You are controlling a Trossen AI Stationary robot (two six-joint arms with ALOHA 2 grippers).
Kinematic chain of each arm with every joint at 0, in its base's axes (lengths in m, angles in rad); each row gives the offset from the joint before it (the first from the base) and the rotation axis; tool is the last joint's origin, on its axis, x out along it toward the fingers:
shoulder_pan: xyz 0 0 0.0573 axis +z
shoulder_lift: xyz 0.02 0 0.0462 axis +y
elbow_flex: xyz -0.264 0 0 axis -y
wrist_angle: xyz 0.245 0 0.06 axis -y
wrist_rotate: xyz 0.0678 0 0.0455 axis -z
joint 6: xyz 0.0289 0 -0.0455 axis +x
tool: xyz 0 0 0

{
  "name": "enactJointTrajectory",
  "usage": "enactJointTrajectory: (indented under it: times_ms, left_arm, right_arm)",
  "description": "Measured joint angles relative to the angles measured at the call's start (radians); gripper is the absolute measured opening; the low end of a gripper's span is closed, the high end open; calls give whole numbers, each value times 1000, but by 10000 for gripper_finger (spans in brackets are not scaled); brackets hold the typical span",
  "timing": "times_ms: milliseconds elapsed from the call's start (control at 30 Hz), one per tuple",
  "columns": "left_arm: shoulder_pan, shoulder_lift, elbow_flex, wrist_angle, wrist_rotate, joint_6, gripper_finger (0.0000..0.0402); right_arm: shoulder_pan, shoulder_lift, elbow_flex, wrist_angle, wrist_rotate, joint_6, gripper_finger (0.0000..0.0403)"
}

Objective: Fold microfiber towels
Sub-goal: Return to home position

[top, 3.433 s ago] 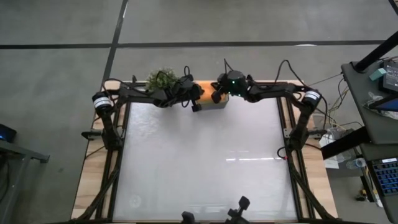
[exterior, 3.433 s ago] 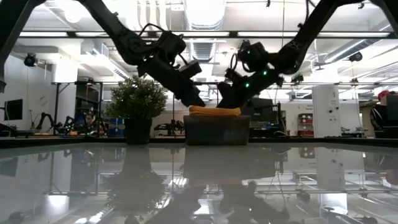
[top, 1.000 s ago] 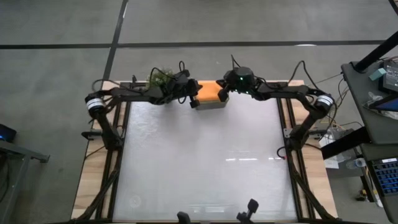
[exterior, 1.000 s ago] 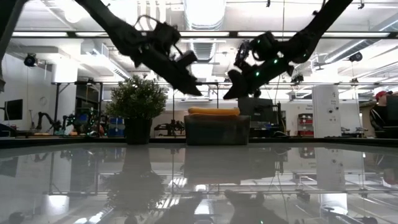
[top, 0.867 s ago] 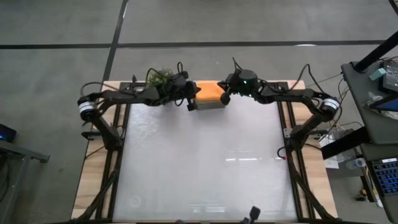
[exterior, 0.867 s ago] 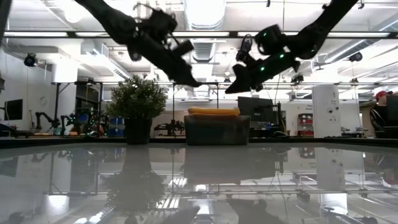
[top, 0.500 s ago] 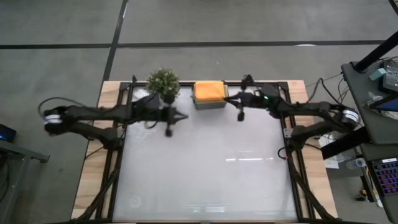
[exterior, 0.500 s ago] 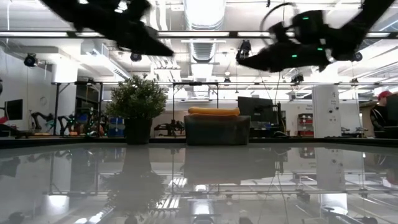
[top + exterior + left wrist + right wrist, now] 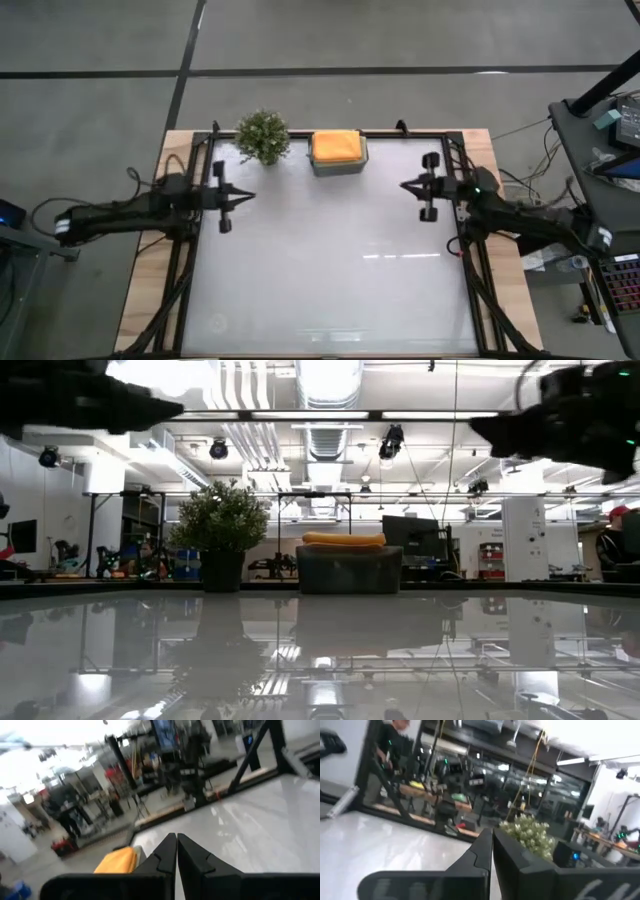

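Observation:
An orange microfiber towel (image 9: 336, 146) lies folded on top of the small grey bin (image 9: 338, 167) at the table's far edge; in the low view the towel (image 9: 343, 539) rests on the bin (image 9: 349, 569), and the left wrist view shows it as an orange patch (image 9: 116, 860). My left gripper (image 9: 248, 197) hangs shut over the table's left side, pointing level toward the right. My right gripper (image 9: 405, 185) hangs shut over the right side, pointing toward the left. Both hold nothing; their shut fingertips (image 9: 176, 837) (image 9: 491, 832) show in the wrist views.
A small green potted plant (image 9: 262, 135) stands left of the bin at the far edge. The white table top (image 9: 330, 270) stretches between the two arms toward the near edge. A dark frame rail (image 9: 203, 170) runs along each side.
Both grippers have drawn back from above the bin: the left toward the table's left edge and nearer, the right toward the right edge and nearer, each staying shut. Both arms folded back toward their bases. The orange towel stays on the bin.

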Motion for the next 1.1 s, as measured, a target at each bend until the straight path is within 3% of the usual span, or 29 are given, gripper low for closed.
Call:
enactJointTrajectory:
  times_ms: [67, 200, 300, 667, 933, 1100]
  left_arm:
    - [0, -88, -57, 3, 16, -1, 0]
    - [0, -271, -164, 2, 18, 0, 0]
    - [0, -374, -224, 10, 19, -1, 0]
    - [1, -246, -245, 19, -6, -24, 0]
    - [2, -177, -260, 116, 11, 79, 0]
    - [2, -154, -260, 119, 11, 79, 0]
  right_arm:
    - [0, -83, -41, -28, -27, 27, 9]
    - [0, -220, -34, -274, -42, 26, 9]
    - [0, -290, -41, -317, -42, 32, 9]
    - [0, -384, -42, -465, -41, 84, 9]
    - [-1, -345, -43, -498, -6, -301, 9]
    - [0, -338, -43, -497, -5, -318, 9]
